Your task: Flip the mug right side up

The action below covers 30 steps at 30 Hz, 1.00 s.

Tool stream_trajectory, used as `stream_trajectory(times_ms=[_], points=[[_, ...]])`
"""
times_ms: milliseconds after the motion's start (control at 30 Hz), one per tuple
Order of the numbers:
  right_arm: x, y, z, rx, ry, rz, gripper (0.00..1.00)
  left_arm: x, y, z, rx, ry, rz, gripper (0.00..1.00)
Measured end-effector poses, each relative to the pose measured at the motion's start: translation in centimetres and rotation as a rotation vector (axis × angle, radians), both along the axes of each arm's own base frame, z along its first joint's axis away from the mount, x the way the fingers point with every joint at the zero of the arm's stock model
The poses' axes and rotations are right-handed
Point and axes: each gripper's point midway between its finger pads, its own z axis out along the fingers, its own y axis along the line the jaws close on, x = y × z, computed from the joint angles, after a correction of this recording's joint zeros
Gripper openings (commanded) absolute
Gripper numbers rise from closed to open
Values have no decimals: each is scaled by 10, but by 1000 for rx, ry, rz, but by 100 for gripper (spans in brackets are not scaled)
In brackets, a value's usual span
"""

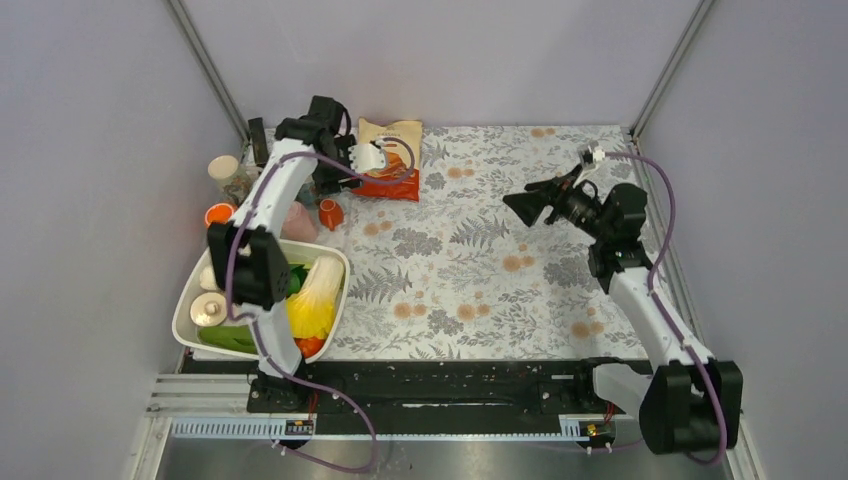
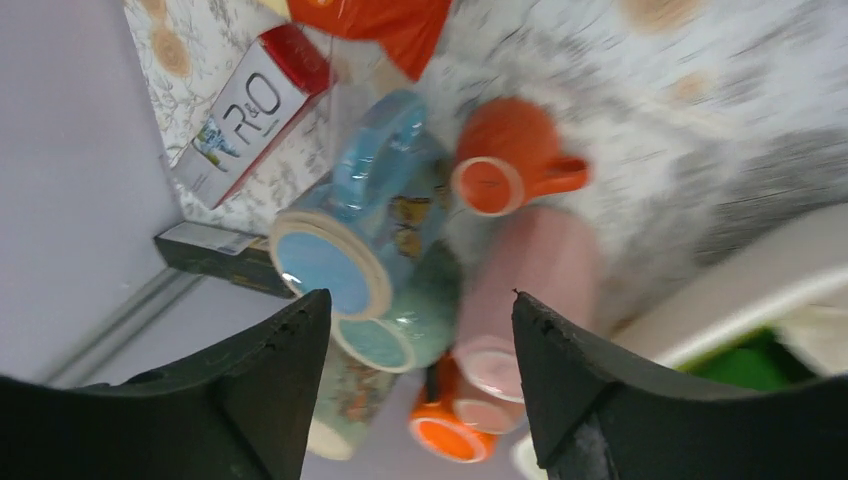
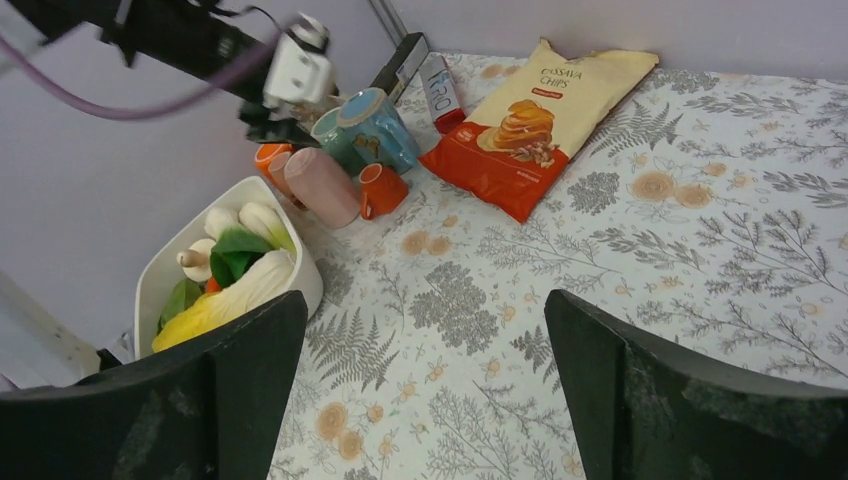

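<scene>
A cluster of mugs stands at the table's back left. A blue mug (image 2: 370,220) and a teal mug (image 2: 410,320) show flat cream-ringed bases toward my left wrist camera; they also show in the right wrist view, blue (image 3: 378,122) and teal (image 3: 333,130). A pink cup (image 2: 535,280) stands on end beside a small orange mug (image 2: 510,170). My left gripper (image 2: 415,300) is open and empty, hovering over the cluster without touching it. My right gripper (image 3: 425,300) is open and empty, held high over the table's right half (image 1: 522,205).
A chips bag (image 1: 390,160) lies behind the mugs, and a red-and-white box (image 2: 250,110) is near the wall. A white basin (image 1: 330,305) of vegetables stands at front left. Another orange cup (image 1: 219,213) and a lidded jar (image 1: 226,170) are by the left wall.
</scene>
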Motion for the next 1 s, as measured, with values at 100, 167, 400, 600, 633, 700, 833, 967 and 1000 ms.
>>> stream_trajectory(times_ms=[100,167,400,600,633,700,833,967,1000], points=[[21,5,4,4,55,28,99,45,21,-36,206,52,-46,72],[33,7,14,2,73,38,99,73,28,-50,279,62,-86,75],[41,10,10,-36,167,53,99,86,44,-58,435,87,-217,68],[49,8,-9,-71,246,44,99,90,41,-90,469,157,-246,68],[50,7,-10,-74,256,40,99,90,40,-96,463,170,-249,68],[52,7,-12,-76,266,38,99,87,34,-107,445,192,-256,66],[55,7,-15,-78,279,28,99,85,26,-112,422,203,-259,50],[56,7,-17,-80,283,22,99,92,24,-116,426,196,-249,45],[56,8,-17,-81,282,22,99,95,25,-119,432,195,-248,47]])
